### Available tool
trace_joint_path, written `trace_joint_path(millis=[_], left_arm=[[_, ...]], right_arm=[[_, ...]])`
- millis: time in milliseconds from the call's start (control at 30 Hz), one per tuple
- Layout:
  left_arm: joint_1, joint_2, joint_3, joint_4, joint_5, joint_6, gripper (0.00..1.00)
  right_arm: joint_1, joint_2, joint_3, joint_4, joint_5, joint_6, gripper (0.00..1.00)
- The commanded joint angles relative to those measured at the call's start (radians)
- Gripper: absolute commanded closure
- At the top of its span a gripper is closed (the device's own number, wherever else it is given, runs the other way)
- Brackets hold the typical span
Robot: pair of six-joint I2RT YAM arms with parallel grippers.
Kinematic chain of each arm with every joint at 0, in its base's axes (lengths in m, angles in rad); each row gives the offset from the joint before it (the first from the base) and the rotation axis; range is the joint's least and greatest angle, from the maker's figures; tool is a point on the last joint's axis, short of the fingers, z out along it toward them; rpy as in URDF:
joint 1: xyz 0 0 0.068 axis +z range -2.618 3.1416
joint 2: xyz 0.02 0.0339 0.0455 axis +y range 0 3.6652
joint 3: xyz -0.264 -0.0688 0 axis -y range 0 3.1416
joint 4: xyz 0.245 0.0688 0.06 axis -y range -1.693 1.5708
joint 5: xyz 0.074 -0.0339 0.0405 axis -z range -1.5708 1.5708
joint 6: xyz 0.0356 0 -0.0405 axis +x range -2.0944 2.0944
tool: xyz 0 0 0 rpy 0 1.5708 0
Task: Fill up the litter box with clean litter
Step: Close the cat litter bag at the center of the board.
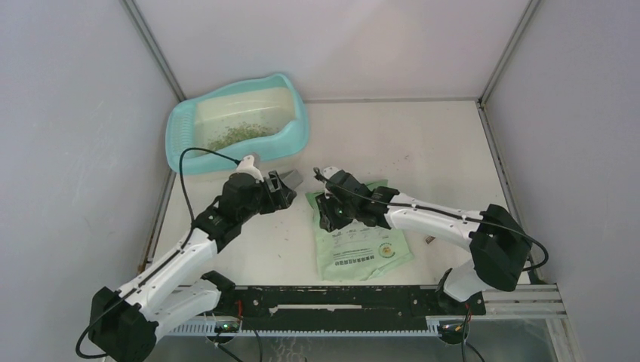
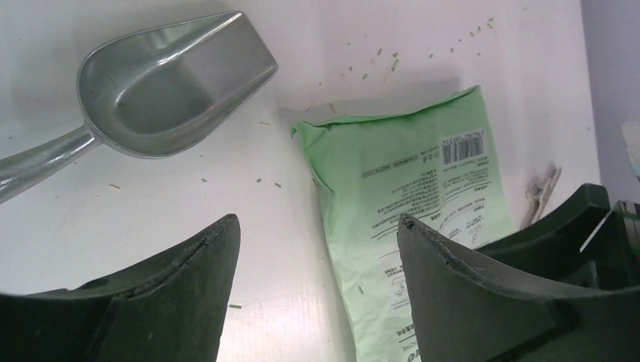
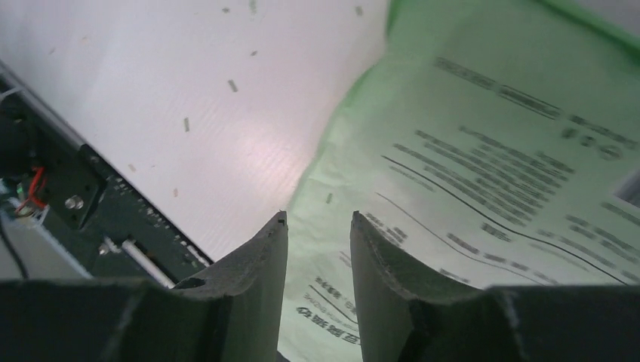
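The turquoise litter box (image 1: pixel 175 136) stands at the back left, and a patch of green-beige litter (image 1: pixel 241 136) lies on its cream floor. Just in front of it my left gripper (image 1: pixel 285 192) hovers open above the table. In the left wrist view its jaws (image 2: pixel 317 222) are wide apart with nothing between them. The grey metal scoop (image 2: pixel 173 87) lies empty on the table beyond them. My right gripper (image 1: pixel 326 219) hangs over the flat green bag (image 1: pixel 362 245). Its fingers (image 3: pixel 318 217) stand apart with only the bag (image 3: pixel 490 151) beneath.
Stray granules (image 2: pixel 377 64) are scattered on the white table around the scoop and the bag's top edge. A small pale scrap (image 1: pixel 428 240) lies right of the bag. The black rail (image 1: pixel 340 298) runs along the near edge. Enclosure walls close off the left, back and right.
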Motion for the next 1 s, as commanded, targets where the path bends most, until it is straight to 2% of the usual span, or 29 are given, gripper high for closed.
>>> trace_joint_path(millis=[0,200,367,533,800,967], left_arm=[[0.001,-0.053,-0.012,0.003,0.033,-0.031,0.2],[-0.045,-0.049,-0.003,-0.004,0.019,-0.046,0.2],[-0.102,-0.031,0.005,0.0,-0.006,-0.063,0.2],[-0.196,-0.007,-0.007,0.036,-0.039,-0.116,0.19],[-0.381,0.012,-0.083,0.105,-0.131,-0.224,0.2],[-0.402,0.026,-0.134,0.139,-0.142,-0.257,0.23]], right_arm=[[-0.02,-0.006,0.006,-0.119,0.223,0.017,0.57],[-0.071,0.091,0.006,-0.139,0.37,0.049,0.56],[-0.068,0.2,0.006,-0.099,0.352,0.065,0.56],[-0.008,0.285,-0.005,-0.091,0.349,0.103,0.58],[0.014,0.103,-0.153,-0.064,0.234,0.183,0.56],[0.025,-0.012,-0.222,-0.076,0.174,0.21,0.55]])
